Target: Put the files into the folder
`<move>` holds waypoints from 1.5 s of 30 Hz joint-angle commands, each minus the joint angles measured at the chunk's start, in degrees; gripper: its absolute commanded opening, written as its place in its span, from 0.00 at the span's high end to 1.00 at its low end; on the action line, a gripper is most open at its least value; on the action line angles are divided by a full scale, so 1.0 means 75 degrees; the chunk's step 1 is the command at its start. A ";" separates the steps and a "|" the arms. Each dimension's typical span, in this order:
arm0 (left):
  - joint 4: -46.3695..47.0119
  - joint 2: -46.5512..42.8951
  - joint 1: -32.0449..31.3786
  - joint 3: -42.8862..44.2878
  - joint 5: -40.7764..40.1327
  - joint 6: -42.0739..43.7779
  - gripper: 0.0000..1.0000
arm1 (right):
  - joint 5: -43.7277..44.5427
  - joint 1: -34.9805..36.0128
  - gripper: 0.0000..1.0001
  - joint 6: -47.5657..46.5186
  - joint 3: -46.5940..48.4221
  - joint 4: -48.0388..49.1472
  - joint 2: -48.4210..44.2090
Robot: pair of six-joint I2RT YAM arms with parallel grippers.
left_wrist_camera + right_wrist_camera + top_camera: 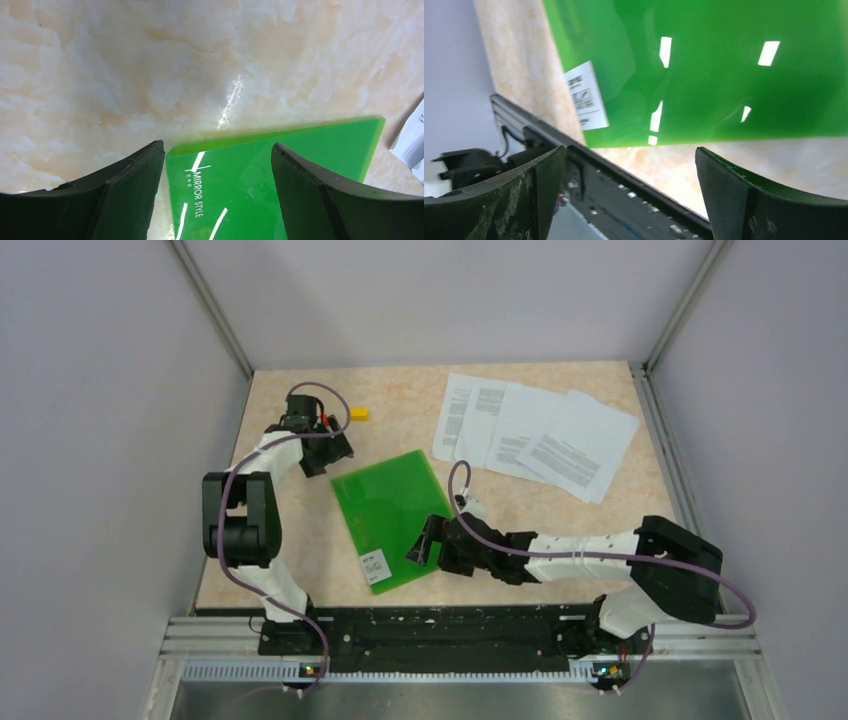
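The green folder [390,515] lies closed and flat in the middle of the table, its white label [374,565] near the front corner. It also shows in the left wrist view [280,170] and the right wrist view [704,70]. Several white printed files [535,432] lie fanned out at the back right. My left gripper [335,455] is open and empty, low at the folder's far left corner [218,150]. My right gripper [425,542] is open and empty at the folder's near right edge [630,150].
A small yellow block [358,414] lies at the back left near the left arm. The black rail [420,625] runs along the table's near edge. Grey walls close the table on three sides.
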 commanded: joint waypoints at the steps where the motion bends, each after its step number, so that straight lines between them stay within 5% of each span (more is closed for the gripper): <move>1: 0.0226 -0.0016 0.0159 0.0199 0.0835 0.0707 0.18 | 0.1241 0.0842 0.01 0.1746 0.0009 0.1235 -0.0031; 16: 0.0363 0.0766 0.0511 0.0086 0.1640 0.0450 0.29 | 0.2116 0.1969 0.01 0.3663 0.0056 0.2950 0.1804; 33: 0.0086 0.0264 0.0496 -0.0883 0.1046 -0.0184 0.62 | 0.3306 0.2002 0.02 0.4409 -0.1321 0.5684 0.2166; 45: -0.0110 0.0304 0.0499 -0.0906 0.1006 -0.0167 0.82 | 0.4023 0.2014 0.20 0.3777 -0.1847 0.7364 0.2420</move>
